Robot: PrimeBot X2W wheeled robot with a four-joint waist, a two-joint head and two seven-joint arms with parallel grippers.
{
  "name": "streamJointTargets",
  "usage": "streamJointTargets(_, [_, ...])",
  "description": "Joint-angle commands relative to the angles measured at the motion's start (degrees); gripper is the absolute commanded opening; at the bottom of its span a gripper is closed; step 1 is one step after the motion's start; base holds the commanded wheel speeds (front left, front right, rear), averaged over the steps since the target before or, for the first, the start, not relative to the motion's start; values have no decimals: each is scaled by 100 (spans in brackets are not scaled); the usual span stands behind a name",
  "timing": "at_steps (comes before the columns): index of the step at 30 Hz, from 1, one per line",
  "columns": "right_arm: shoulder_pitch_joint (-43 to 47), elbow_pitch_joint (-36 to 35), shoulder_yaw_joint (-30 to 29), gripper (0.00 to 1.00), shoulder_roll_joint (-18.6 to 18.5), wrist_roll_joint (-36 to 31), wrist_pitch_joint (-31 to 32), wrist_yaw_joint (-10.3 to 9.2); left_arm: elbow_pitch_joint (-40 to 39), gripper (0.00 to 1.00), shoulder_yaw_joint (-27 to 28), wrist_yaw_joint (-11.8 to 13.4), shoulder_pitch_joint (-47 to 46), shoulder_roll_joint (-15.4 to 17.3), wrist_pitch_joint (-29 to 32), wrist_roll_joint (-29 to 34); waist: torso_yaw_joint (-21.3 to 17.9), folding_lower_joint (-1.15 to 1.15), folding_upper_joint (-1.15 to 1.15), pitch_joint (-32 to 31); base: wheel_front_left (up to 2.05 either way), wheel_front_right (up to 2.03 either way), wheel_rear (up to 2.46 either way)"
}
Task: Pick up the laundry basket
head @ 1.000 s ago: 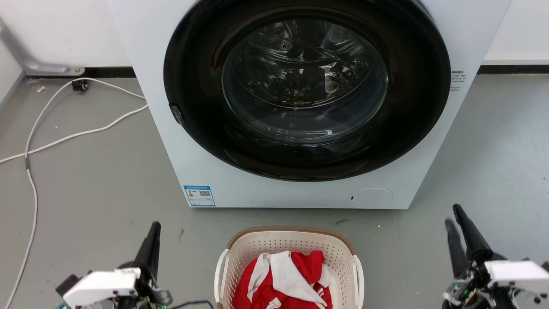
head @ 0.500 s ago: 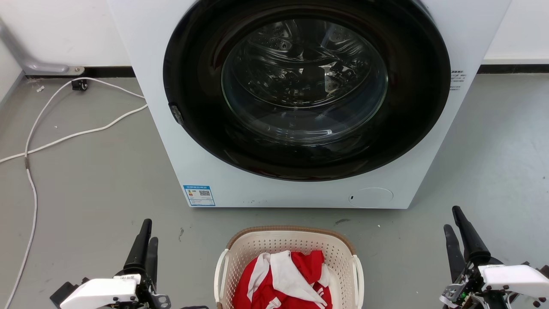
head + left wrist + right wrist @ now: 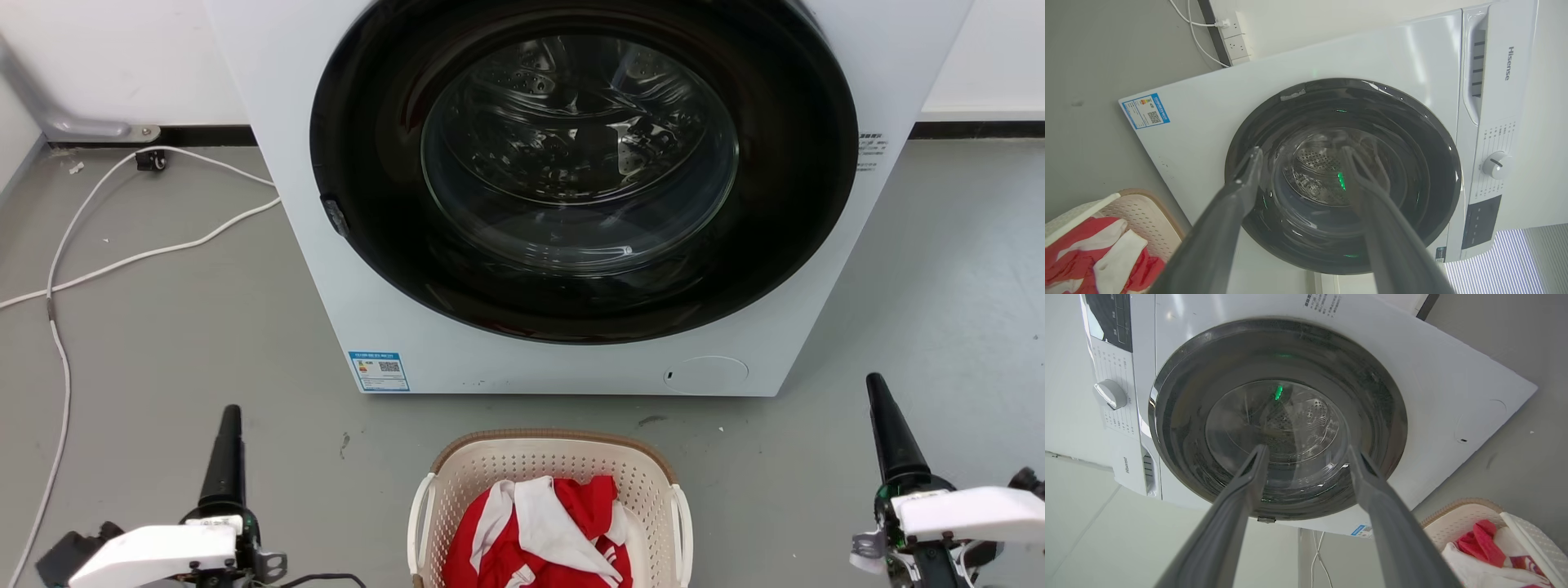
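The laundry basket [image 3: 482, 469] stands on the grey floor in front of the washing machine, cream and perforated, with a brown rim and white loop handles on both sides. A red and white garment [image 3: 547, 531] lies inside it. My left gripper [image 3: 231, 410] hovers well to the basket's left and my right gripper [image 3: 875, 380] well to its right, both pointing at the machine. The left wrist view shows my left gripper [image 3: 1302, 150] open and holding nothing, with the basket [image 3: 1139, 212] at lower left. My right gripper [image 3: 1306, 447] is likewise open, with the basket [image 3: 1457, 522] at lower right.
A white front-loading washing machine [image 3: 326, 269] with a shut dark round door [image 3: 580, 163] stands just behind the basket. White cables [image 3: 122, 261] trail across the floor at the left. Open grey floor lies on both sides of the basket.
The left gripper has moved left, away from the basket. Both grippers have rolled, so each pair of fingers now lines up as one in the head view. The right fingertip sits slightly higher.
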Motion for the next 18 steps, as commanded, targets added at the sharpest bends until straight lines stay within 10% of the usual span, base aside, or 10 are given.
streamJointTargets(1, [-151,-189,21,100,-16,-304,-49,10,-146,100,63,-17,-36,24,-52,169,1,0,0,3,0,0,0])
streamJointTargets(18, [-159,-1245,316,100,-18,-3136,-398,11,-1319,100,-362,120,121,31,-399,2784,0,0,0,34,0,0,0])
